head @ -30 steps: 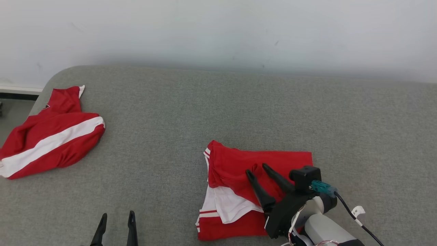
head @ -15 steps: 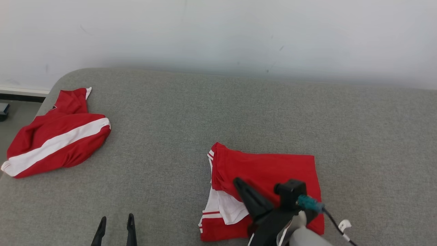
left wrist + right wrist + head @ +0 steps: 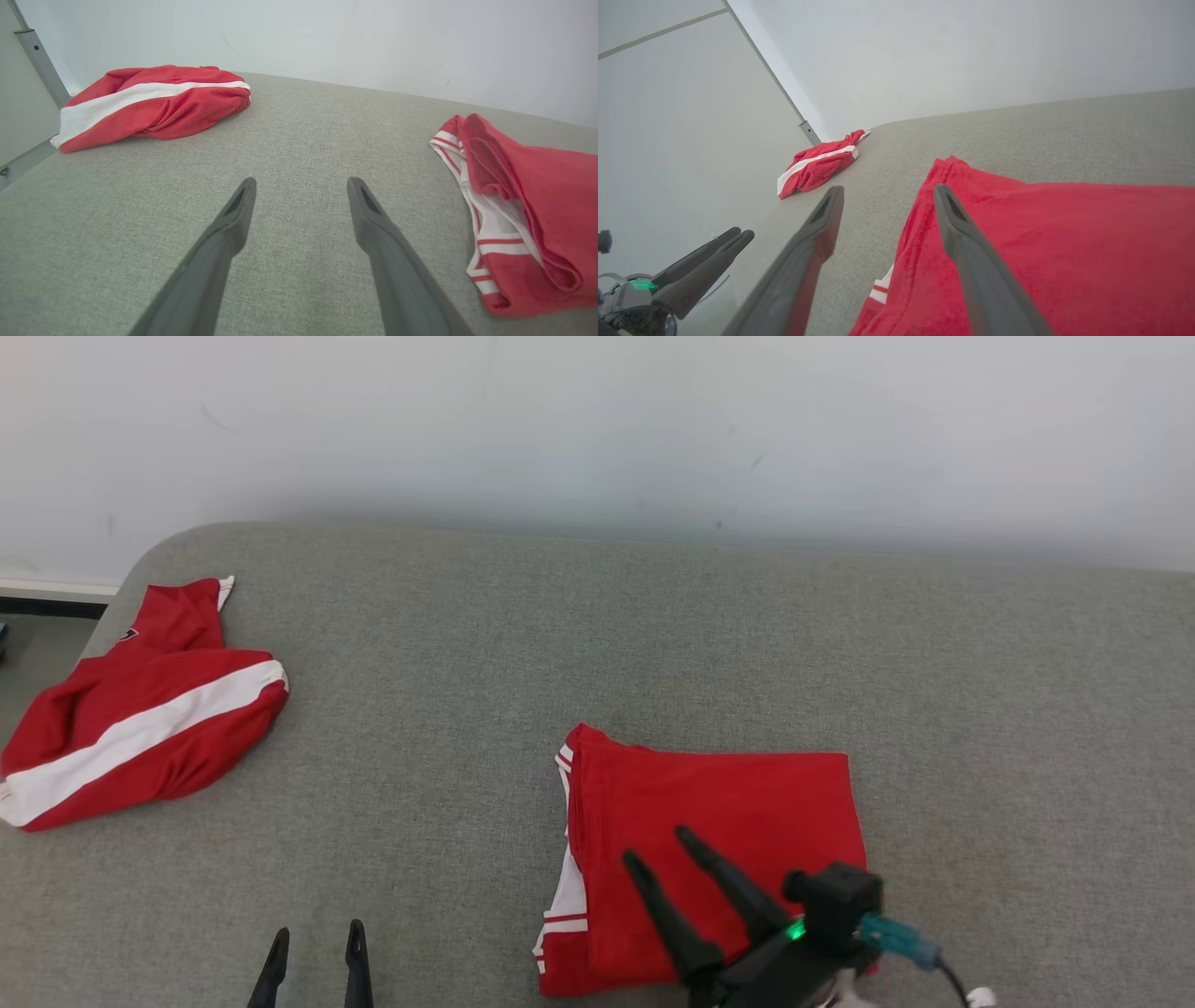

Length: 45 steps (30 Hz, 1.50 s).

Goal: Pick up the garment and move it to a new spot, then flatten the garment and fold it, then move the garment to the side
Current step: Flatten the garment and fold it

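Right tool [image 3: 656, 845] now higher over red garment [image 3: 728, 803], spread; left tool [image 3: 318, 930] spread; grey surface [image 3: 560, 635], white wall [image 3: 597, 420].

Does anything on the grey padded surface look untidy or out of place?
The folded red cloth garment is neat, but white striped layers stick out along its left edge, so the fold is not flush. A second red garment with a white band lies crumpled at the left end of the grey padded surface.
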Tool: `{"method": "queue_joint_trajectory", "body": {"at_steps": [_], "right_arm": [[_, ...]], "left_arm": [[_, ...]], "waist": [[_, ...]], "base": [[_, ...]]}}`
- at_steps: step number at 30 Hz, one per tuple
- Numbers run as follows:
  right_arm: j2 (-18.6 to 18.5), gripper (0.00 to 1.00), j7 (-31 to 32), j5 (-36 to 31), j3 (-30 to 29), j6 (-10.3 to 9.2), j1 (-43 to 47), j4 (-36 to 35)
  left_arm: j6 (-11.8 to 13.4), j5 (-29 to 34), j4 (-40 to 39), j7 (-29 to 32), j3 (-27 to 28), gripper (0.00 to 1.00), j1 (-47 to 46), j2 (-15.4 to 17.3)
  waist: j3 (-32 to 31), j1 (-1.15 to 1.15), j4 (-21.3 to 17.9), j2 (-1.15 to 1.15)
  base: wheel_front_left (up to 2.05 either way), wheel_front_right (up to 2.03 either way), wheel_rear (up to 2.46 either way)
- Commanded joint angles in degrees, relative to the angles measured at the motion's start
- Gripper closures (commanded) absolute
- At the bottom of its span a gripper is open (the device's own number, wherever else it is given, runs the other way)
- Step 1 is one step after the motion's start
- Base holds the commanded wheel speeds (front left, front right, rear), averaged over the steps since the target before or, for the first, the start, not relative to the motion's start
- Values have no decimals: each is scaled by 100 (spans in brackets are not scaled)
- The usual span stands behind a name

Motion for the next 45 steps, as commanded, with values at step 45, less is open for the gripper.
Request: {"method": "queue_joint_trajectory", "body": {"at_steps": [45], "right_arm": [[695, 0, -41, -2539, -3440, -14, 1906, -919]], "left_arm": [[66, 613, -375, -18, 130, 0, 239, -6]], "waist": [[-339, 0, -743, 0]], "base": [[0, 0, 0]]}}
